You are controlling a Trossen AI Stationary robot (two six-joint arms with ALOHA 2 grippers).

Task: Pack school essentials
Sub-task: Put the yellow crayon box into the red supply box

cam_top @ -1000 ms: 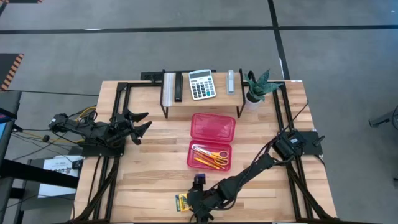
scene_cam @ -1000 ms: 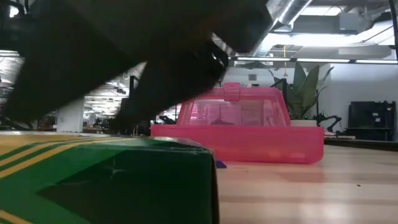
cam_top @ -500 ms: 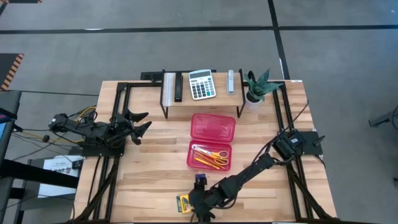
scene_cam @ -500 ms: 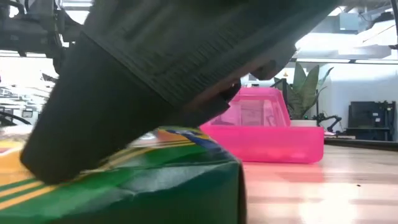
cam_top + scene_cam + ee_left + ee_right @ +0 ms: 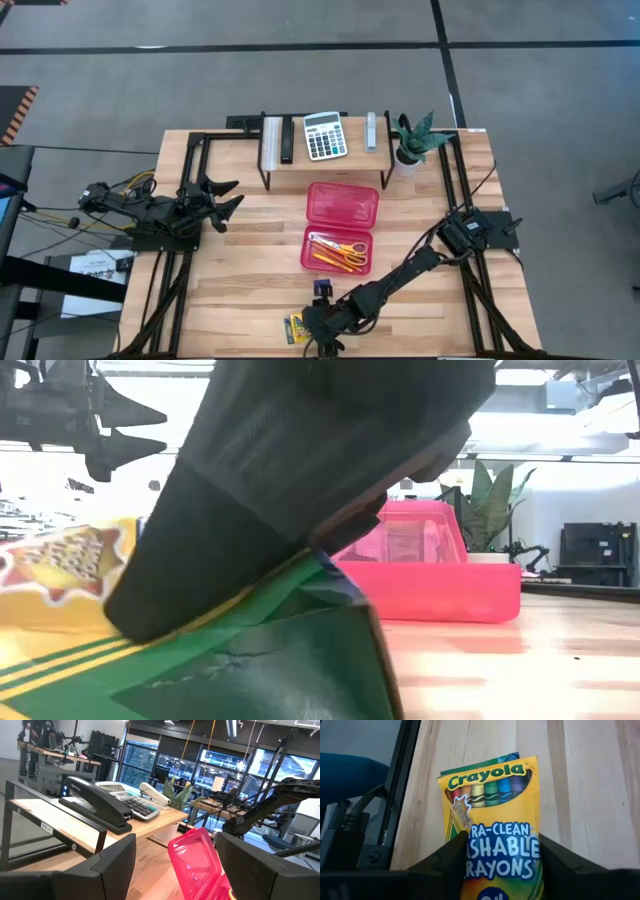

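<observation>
**Inspector A:** Where does the item lie, and what is the right gripper [image 5: 502, 851] doing?

**Inspector B:** The flat yellow-and-green cardboard crayon box [image 5: 492, 825] lies between the two dark fingers [image 5: 447, 857], one against each long edge. In the low view its near end appears tipped off the pale wooden table [image 5: 250, 270]. I judge the fingers narrowed onto the box, holding it.

**Inspector A:** Handling properties?

**Inspector B:** By my estimate it is light, with thin card walls that would dent under hard pressure and a glossy face that could slip. The long edges, near mid-length, seem the soundest hold, and that is roughly where the fingers sit.

**Inspector A:** Destination and the other arm?

**Inspector B:** The open red translucent plastic case [image 5: 338, 250], already holding yellow-handled scissors [image 5: 347, 247], stands apart, beyond the fingertips. The left gripper [image 5: 225, 195] waits above the table's left side, fingers spread wide and holding nothing.
</observation>
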